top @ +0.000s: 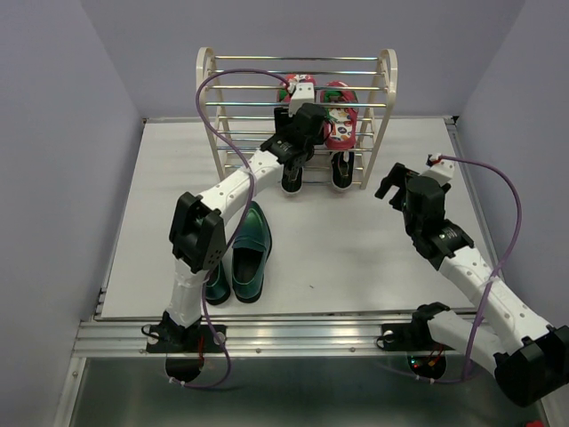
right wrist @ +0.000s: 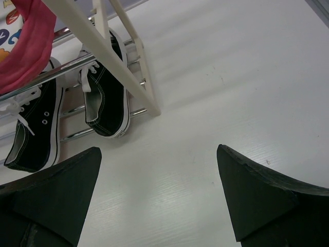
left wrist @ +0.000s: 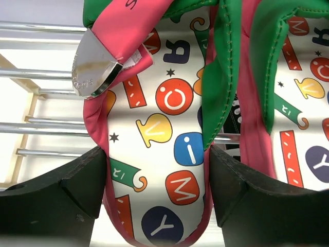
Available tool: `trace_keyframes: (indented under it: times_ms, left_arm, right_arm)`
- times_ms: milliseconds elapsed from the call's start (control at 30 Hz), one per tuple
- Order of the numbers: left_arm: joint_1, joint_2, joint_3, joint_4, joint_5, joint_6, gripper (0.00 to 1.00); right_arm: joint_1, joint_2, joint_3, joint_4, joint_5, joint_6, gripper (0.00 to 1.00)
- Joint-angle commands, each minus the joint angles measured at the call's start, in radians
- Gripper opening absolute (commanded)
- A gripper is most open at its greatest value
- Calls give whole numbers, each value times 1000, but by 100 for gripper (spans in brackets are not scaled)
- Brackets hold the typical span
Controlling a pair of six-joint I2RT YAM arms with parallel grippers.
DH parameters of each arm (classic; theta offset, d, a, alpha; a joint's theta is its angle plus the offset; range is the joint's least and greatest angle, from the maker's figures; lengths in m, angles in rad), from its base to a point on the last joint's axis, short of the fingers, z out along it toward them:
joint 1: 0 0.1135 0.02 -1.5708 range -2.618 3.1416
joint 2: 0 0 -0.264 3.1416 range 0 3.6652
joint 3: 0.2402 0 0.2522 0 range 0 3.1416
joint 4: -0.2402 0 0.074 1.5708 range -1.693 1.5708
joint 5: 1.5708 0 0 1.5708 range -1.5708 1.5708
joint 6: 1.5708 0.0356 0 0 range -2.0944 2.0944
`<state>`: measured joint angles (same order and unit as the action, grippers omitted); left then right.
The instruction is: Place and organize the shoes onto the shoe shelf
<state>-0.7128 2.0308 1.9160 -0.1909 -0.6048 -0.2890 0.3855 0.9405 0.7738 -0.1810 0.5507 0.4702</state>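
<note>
1. Two pairs are at the shoe shelf (top: 388,89): the red flip-flops (top: 340,124) on an upper tier of rods and the black sneakers (right wrist: 105,98) on a lower tier beneath them. The green loafers (top: 249,253) stand side by side on the surface (top: 356,258), next to your left arm's elbow and well apart from the shelf.
2. Expect a flip-flop to be light, soft and bendy, with floppy straps. Take it across the sole edges and squeeze gently, since a hard pinch would likely buckle the foam. The rods are thin and shiny, so a sole could slide or tip between them if set down crooked.
3. Expect the loafers to be stiffer, probably heavier, and slippery on their glossy uppers. Judging by their shape, the side wall at the opening, one finger inside and one outside, is a surer hold than the smooth toe.
4. Your left gripper (left wrist: 157,154) has its jaws closed across the heel end of the nearer flip-flop (left wrist: 169,128), one finger against each edge of the printed sole. Its mate lies just beside it. Whether the gripped sole rests on the rods cannot be told.
5. Your right gripper (right wrist: 158,148) has its jaws spread wide with nothing between them. It hovers over bare surface near the shelf's right foot, close to the sneakers.
</note>
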Motion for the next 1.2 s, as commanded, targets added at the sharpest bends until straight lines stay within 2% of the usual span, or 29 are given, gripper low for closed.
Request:
trace_keyframes:
  times_ms: [0,33,67,133,167,233,333,400,1000,1167]
  left_arm:
    - [18,-12,94,94,-12,8,22]
    - [19,-11,95,91,3,5,25]
    - [22,-6,94,88,8,-4,35]
    - [22,-3,91,85,26,-6,49]
    - [22,2,92,82,31,-4,63]
    - [24,2,97,67,36,-9,80]
    - [22,-14,89,47,37,-22,86]
    - [22,-39,66,38,42,-29,98]
    - [-10,-346,-215,47,163,-24,99]
    - [-19,-380,-247,47,189,-21,99]
  right_arm:
    - [-7,-5,42,17,37,-12,100]
    - [-7,-5,42,15,37,-12,100]
    - [-7,-11,41,17,37,-13,100]
    - [-7,-14,39,15,38,-13,100]
    - [-7,-22,38,14,38,-13,100]
    - [-7,-28,36,11,34,-12,100]
    - [-7,-42,33,5,25,-8,100]
    - [-7,-51,33,-1,11,-7,100]
    - [-7,-48,39,-47,-233,-5,100]
    - [-7,-39,39,-46,-281,-21,100]
